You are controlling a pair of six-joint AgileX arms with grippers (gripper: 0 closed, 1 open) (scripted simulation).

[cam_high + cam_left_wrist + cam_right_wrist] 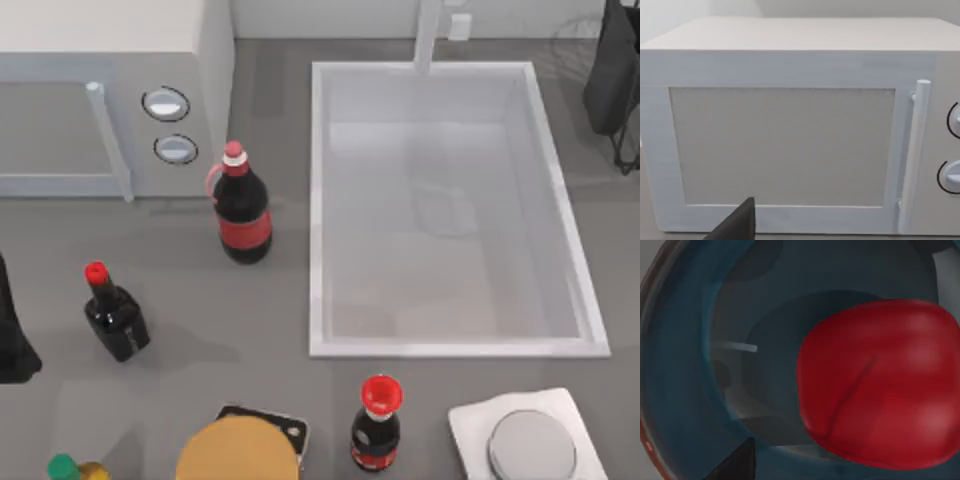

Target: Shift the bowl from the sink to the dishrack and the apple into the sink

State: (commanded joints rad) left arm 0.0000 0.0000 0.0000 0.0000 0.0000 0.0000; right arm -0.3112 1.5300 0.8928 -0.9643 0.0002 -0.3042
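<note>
Right wrist view: the apple (880,385) sits inside the bowl (685,370), close under the right gripper; one dark fingertip (737,462) shows at the bowl's inner wall, and whether the fingers grip cannot be told. Top view: the sink (320,200) lies right of centre. Left arm (15,340) parked far left, facing the microwave (790,145).

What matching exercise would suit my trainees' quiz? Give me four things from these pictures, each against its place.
Things:
1. apple
2. microwave
3. big bottle
4. white scale

Places:
a. between the microwave and the sink
b. inside the blue bowl
c. in front of the sink, at the top view's right
d. far corner, at the top view's left

Pairs: 1-b, 2-d, 3-a, 4-c
</note>
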